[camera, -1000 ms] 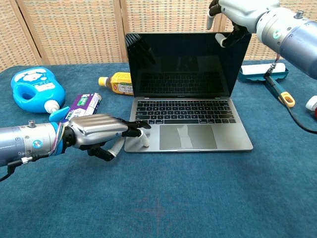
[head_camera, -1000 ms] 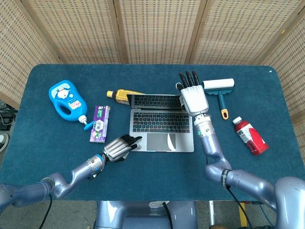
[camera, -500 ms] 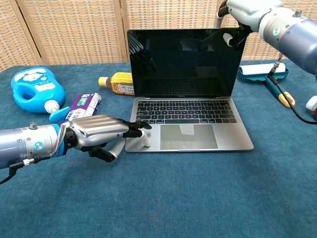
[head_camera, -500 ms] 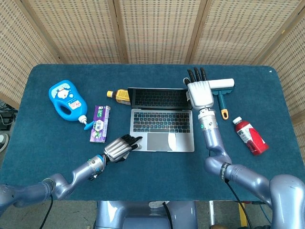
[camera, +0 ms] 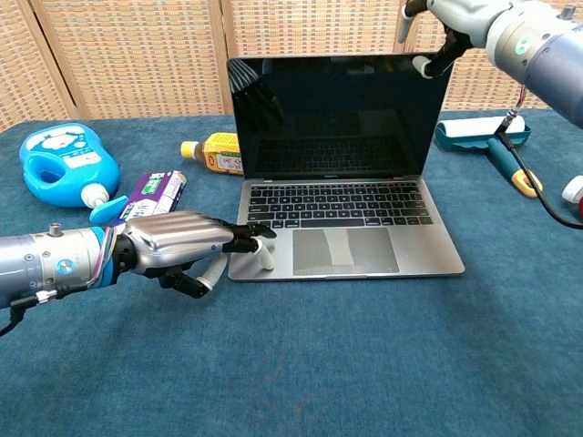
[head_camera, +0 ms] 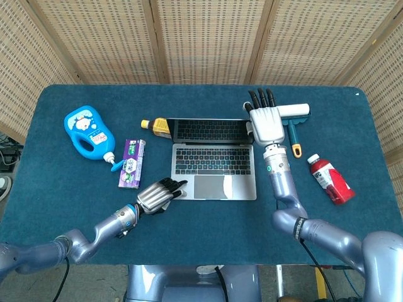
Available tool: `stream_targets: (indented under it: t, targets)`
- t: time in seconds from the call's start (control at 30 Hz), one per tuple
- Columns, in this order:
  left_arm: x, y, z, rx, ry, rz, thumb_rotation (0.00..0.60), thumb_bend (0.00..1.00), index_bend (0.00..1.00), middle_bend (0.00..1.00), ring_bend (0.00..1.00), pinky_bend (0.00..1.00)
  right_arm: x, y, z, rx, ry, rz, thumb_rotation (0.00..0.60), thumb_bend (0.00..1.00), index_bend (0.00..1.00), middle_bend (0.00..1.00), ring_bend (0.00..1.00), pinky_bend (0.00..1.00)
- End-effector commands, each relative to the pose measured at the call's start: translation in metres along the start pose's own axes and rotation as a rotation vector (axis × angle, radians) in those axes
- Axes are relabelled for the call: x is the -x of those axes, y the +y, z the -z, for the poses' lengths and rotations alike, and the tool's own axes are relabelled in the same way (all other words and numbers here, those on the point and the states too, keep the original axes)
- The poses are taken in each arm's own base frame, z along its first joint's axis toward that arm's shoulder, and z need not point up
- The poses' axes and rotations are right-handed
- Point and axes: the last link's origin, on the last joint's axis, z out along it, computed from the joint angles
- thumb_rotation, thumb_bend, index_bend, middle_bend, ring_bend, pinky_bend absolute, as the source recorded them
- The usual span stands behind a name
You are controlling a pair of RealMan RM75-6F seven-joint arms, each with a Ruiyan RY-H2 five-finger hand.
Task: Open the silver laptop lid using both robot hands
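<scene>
The silver laptop [head_camera: 214,170] [camera: 351,232] sits mid-table with its lid [camera: 337,109] raised past upright and the dark screen facing me. My right hand [head_camera: 266,123] [camera: 451,18] is at the lid's top right corner, with its thumb on the screen side and its fingers behind the lid. My left hand [head_camera: 157,195] [camera: 173,241] lies low at the base's front left corner, with its fingertips [camera: 260,232] pressing down on the palm rest.
A blue detergent bottle [head_camera: 88,133], a purple pack [head_camera: 133,162] and a yellow bottle [head_camera: 157,125] lie left of the laptop. A lint roller [head_camera: 291,116] and a red bottle [head_camera: 330,179] lie to its right. A wicker screen stands behind the table.
The lid has swung further back and the right hand has moved back with its top corner. The left hand has stayed on the base's corner.
</scene>
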Motion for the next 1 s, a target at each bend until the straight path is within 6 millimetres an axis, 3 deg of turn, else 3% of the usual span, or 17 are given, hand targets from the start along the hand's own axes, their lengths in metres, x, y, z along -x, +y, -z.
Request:
stream_targets:
  t: [0.03, 0.3, 0.4, 0.57, 0.63, 0.83, 1.0]
  targets:
    - [-0.001, 0.0, 0.002, 0.001, 0.005, 0.004, 0.6, 0.93, 0.23, 0.03, 0.18, 0.15, -0.016, 0.002, 0.009, -0.015, 0.031, -0.065, 0.6, 0.58, 0.35, 0.18, 0.05, 0.0]
    - [-0.012, -0.005, 0.019, 0.006, 0.063, 0.022, 0.6, 0.93, 0.23, 0.03, 0.18, 0.15, -0.049, 0.014, 0.044, -0.08, 0.073, -0.114, 0.6, 0.53, 0.34, 0.17, 0.05, 0.0]
    - [-0.019, -0.007, 0.028, 0.007, 0.102, 0.035, 0.6, 0.88, 0.18, 0.01, 0.15, 0.13, -0.056, 0.021, 0.059, -0.102, 0.082, -0.116, 0.6, 0.45, 0.33, 0.17, 0.05, 0.0]
    - [-0.035, -0.022, 0.062, -0.011, 0.183, 0.07, 0.6, 0.55, 0.08, 0.0, 0.01, 0.03, -0.058, 0.048, 0.096, -0.143, 0.097, -0.065, 0.6, 0.2, 0.3, 0.16, 0.05, 0.0]
    - [-0.041, -0.028, 0.079, -0.023, 0.213, 0.07, 0.6, 0.45, 0.04, 0.0, 0.0, 0.01, -0.057, 0.058, 0.108, -0.153, 0.106, -0.048, 0.6, 0.14, 0.3, 0.16, 0.05, 0.0]
    - [-0.047, -0.052, 0.134, -0.107, 0.273, 0.036, 0.6, 0.03, 0.0, 0.0, 0.0, 0.0, -0.056, 0.084, 0.139, -0.156, 0.122, -0.015, 0.6, 0.02, 0.28, 0.14, 0.05, 0.0]
    - [-0.044, -0.078, 0.205, -0.299, 0.378, 0.074, 0.6, 0.0, 0.0, 0.0, 0.0, 0.0, -0.053, 0.111, 0.171, -0.149, 0.118, 0.037, 0.6, 0.0, 0.25, 0.11, 0.03, 0.0]
